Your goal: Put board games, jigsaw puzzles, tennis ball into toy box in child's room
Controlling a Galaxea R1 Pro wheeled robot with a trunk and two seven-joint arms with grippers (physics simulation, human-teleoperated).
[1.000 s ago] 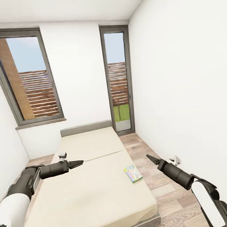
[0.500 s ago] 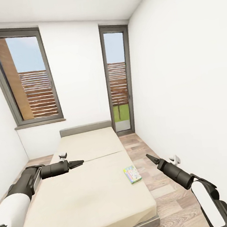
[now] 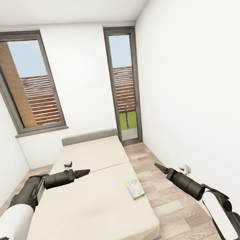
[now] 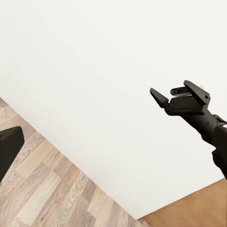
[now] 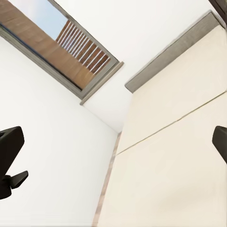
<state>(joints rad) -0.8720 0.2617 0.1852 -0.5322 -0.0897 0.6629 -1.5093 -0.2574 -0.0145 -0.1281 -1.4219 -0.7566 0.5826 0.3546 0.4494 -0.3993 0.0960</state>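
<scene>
one board game (image 3: 135, 189), pale w/ green edges, flat on bed (image 3: 90, 211) near its right edge, untouched. left gripper (image 3: 85, 173) hovering over mattress, jaws wide apart. right gripper (image 3: 157, 167) over floor (image 3: 172, 204) beside bed, fingers apart in left wrist view. nothing held; pickup + boxing not yet done.

Your head view has swung slightly right: the bed (image 3: 89, 200) and the board game (image 3: 135, 189) on it now sit further left in frame, with more wood floor (image 3: 172, 204) showing between the bed and the right wall. Game unmoved on the mattress, near its right edge.
</scene>
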